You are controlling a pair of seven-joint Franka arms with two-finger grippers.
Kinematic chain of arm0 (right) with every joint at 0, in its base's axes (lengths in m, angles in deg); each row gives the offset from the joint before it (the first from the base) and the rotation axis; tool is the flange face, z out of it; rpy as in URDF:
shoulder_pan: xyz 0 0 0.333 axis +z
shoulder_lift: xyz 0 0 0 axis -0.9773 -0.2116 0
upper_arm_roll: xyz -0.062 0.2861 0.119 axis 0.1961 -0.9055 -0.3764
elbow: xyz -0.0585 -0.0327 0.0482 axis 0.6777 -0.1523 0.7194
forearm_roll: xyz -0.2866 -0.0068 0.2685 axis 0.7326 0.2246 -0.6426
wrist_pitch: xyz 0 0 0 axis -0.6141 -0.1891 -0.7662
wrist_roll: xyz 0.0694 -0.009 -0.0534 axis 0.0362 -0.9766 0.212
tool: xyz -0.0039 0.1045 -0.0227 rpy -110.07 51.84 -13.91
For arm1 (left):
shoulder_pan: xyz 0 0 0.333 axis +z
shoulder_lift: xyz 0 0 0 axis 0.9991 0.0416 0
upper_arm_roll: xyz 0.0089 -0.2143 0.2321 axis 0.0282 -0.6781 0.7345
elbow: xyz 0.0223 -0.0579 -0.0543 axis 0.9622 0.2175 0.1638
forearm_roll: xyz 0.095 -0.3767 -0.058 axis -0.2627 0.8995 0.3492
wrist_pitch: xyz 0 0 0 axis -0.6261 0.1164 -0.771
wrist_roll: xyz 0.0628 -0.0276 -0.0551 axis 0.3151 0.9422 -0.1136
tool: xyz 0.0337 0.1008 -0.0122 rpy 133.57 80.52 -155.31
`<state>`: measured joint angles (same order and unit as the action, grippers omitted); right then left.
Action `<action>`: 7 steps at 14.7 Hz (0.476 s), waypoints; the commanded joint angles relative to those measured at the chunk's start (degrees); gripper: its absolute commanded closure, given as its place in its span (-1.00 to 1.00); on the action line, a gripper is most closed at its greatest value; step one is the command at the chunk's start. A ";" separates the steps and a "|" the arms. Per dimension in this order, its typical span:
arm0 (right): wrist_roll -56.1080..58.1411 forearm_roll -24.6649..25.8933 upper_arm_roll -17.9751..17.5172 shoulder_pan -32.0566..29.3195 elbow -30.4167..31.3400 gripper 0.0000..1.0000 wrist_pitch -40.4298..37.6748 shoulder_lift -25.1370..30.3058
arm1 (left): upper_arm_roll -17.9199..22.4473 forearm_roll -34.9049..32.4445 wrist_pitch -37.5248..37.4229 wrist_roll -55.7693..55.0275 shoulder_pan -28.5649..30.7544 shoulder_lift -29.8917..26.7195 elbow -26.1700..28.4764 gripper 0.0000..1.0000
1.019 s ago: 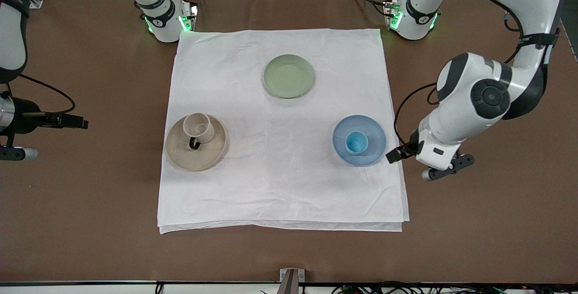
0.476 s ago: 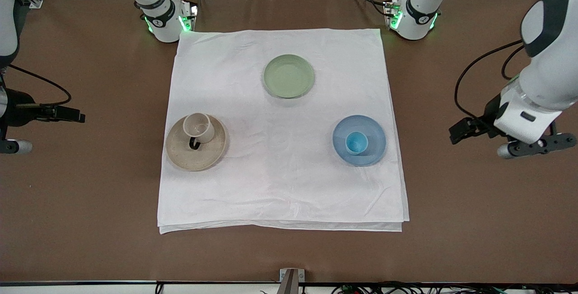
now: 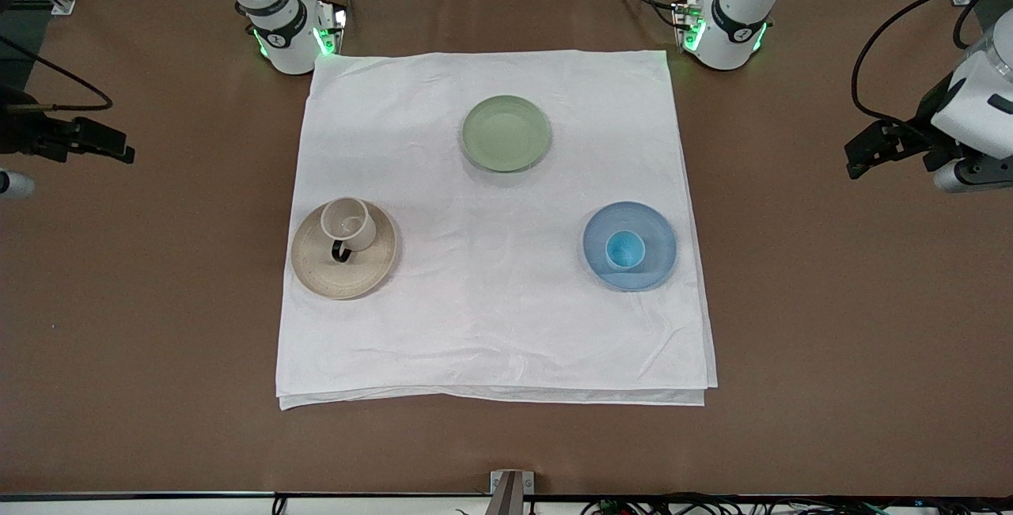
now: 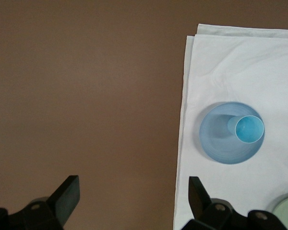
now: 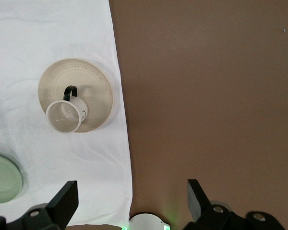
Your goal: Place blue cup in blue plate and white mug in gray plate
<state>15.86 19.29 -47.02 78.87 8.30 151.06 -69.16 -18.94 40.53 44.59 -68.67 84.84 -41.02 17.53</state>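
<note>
The blue cup (image 3: 625,249) stands upright in the blue plate (image 3: 662,240); both show in the left wrist view, the cup (image 4: 249,129) in the plate (image 4: 215,140). The white mug (image 3: 347,222) stands on the gray plate (image 3: 366,270), its dark handle toward the front camera; the right wrist view shows the mug (image 5: 65,115) on the plate (image 5: 99,95). My left gripper (image 3: 950,167) is open and empty over bare table at the left arm's end (image 4: 134,186). My right gripper (image 3: 20,167) is open and empty over bare table at the right arm's end (image 5: 133,191).
A sage-green plate (image 3: 506,133) lies empty on the white cloth (image 3: 491,325), nearer the robot bases than the other two plates. The cloth covers the middle of the brown table (image 3: 831,341). The arm bases (image 3: 289,32) stand at the cloth's corners.
The left gripper has drawn away from beside the blue plate out to its end of the table. The right gripper has also moved outward. The cups and plates have not moved.
</note>
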 commanded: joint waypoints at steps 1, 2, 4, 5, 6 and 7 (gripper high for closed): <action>-0.92 1.25 -0.40 0.06 8.70 -1.00 2.43 8.38 | 1.73 2.30 -0.14 1.54 -1.53 -5.22 5.38 -1.00; -0.92 1.25 -0.40 -0.03 8.79 -1.00 2.08 9.18 | 1.81 3.01 -0.23 2.25 -1.27 -5.67 5.47 -1.00; -1.01 1.25 -0.49 -0.03 8.88 -1.00 1.20 10.24 | 1.55 3.19 -1.28 2.87 -1.00 -6.55 5.47 -1.00; -1.01 1.25 -0.66 -0.03 8.88 -1.00 1.29 10.33 | 1.55 4.32 -1.54 3.30 -0.91 -6.37 5.82 -1.00; -1.01 1.16 -0.66 -0.03 8.88 -1.00 1.29 10.33 | 1.46 5.99 -1.63 3.31 -0.91 -6.55 5.91 -1.00; -1.09 0.90 -0.66 -0.03 8.88 -1.00 1.29 10.33 | 1.46 6.53 -1.72 3.40 -0.83 -6.90 6.26 -1.00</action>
<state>15.81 19.34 -47.14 78.87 15.11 151.52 -60.17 -17.80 44.97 43.21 -66.61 83.92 -46.43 22.08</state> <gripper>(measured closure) 0.000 0.000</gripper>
